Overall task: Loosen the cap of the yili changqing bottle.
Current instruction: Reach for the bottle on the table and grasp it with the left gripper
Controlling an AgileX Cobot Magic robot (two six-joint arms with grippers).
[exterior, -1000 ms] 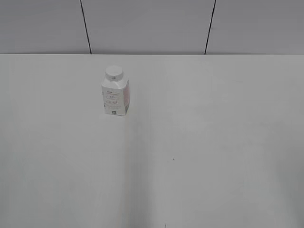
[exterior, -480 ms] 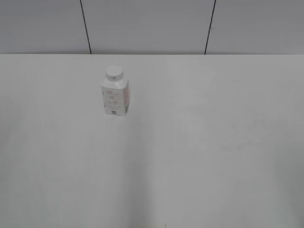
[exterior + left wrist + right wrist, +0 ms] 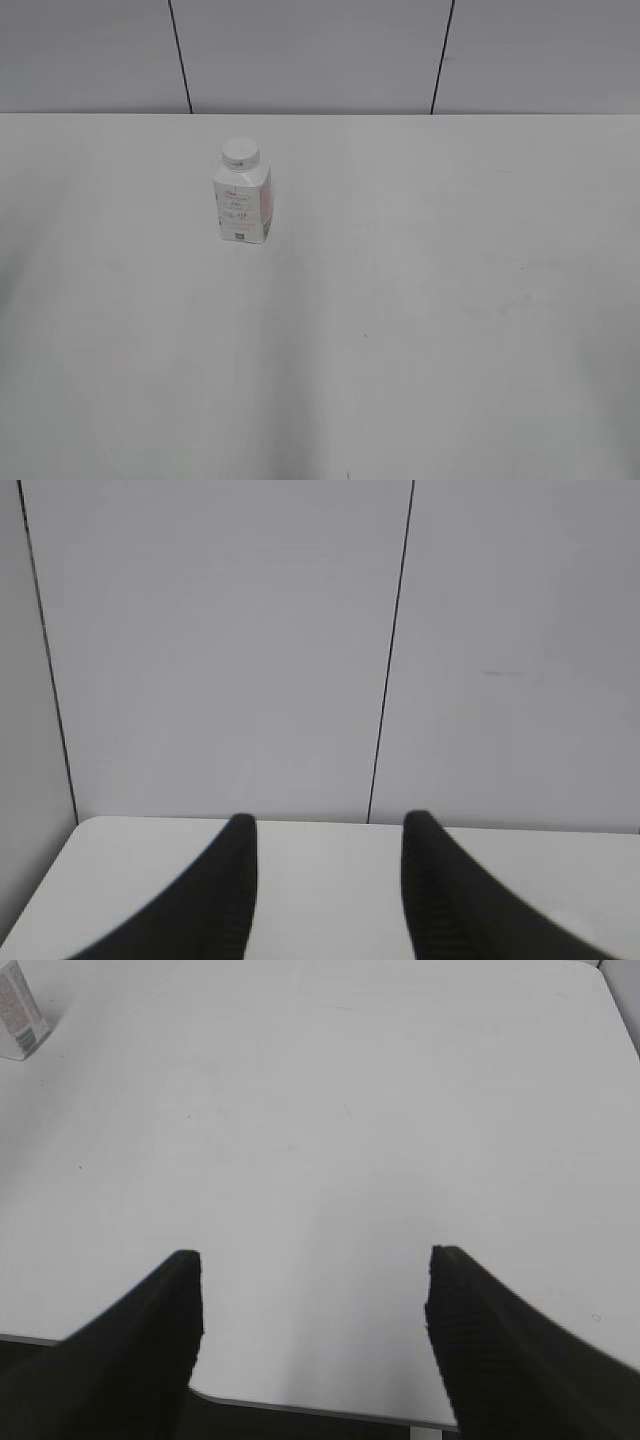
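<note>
Upright on the white table (image 3: 420, 330) stands the yili changqing bottle (image 3: 242, 210), toward the far edge and left of the middle, well apart from every corner. Its body is squarish and white with sloped shoulders, faint pink-red print on the label and a small dark code mark low on the face turned to the exterior camera. On its short neck sits the cap (image 3: 240, 154), a round white disc, flat on top and narrower than the body below it. Nothing touches the bottle or the cap, and neither arm shows in the exterior view. Behind the far edge rises a grey panelled wall (image 3: 310, 55) with two thin dark seams. From the left wrist, the left gripper (image 3: 325, 825) shows two dark fingers with their jaws spread and only air between them; it points at the wall, with a strip of the table's edge below it. From the right wrist, the right gripper (image 3: 312, 1257) likewise has its jaws spread wide and holds nothing, hanging over the near edge of the table. That same view catches the lower part of the bottle (image 3: 20, 1015) at its upper left corner, far from the fingers; the cap is cut off there.
</note>
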